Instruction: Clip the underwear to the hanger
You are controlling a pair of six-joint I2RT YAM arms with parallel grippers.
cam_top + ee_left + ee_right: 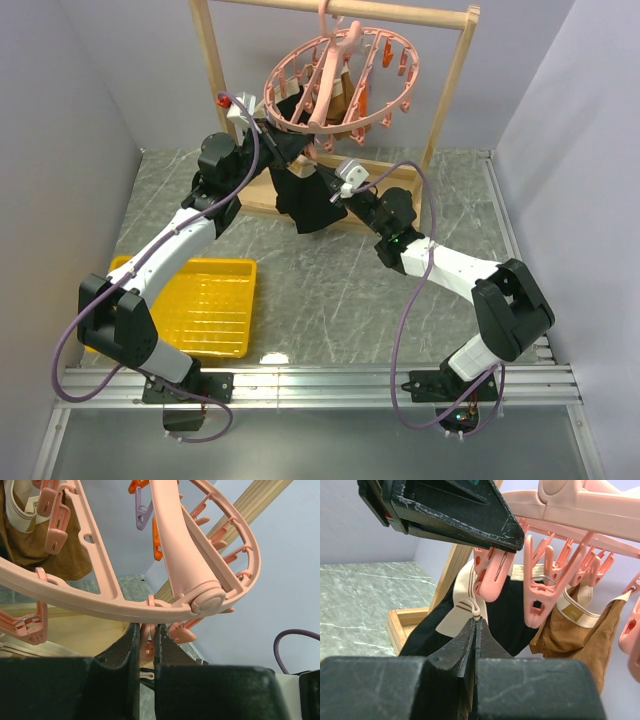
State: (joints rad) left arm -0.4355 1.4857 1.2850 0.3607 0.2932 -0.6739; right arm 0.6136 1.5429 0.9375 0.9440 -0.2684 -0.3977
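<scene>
- Two arms and two end effectors work here. There is one hanger [85,602], one pair of underwear [315,200], one other garment [580,640], one wooden rack [208,70] and one yellow tray [200,305].
- The hanger carries many small pegs, too many to count surely. Most are pink, a few are orange and one is lilac [141,510].
- The worktop [330,290] is grey stone-patterned with pale veins. Aluminium rails [320,380] run along its near edge, and plain pale lavender-grey walls [60,150] close in three sides.
- The tray lies on the worktop's left side, well apart from the rack.
- The underwear is black soft fabric with a wide tan-pink waistband [462,600] that bears a thin dark stripe.
- The underwear hangs in the air in front of the rack's base, below the hanger's near rim, and the fabric droops in folds.
- The hanger is a salmon-pink oval ring with a thick central crossbar [180,545], and it hangs tilted from the rack's top rail.
- The other garment is brown with a cream band and hangs from pegs on the ring.
- The left end effector [146,635] is closed on one pink peg [487,577] under the ring.
- The right end effector [475,625] is pinched tight on the waistband's upper edge, just beneath that peg's tip.
- Whether the peg bites the band cannot be told.
</scene>
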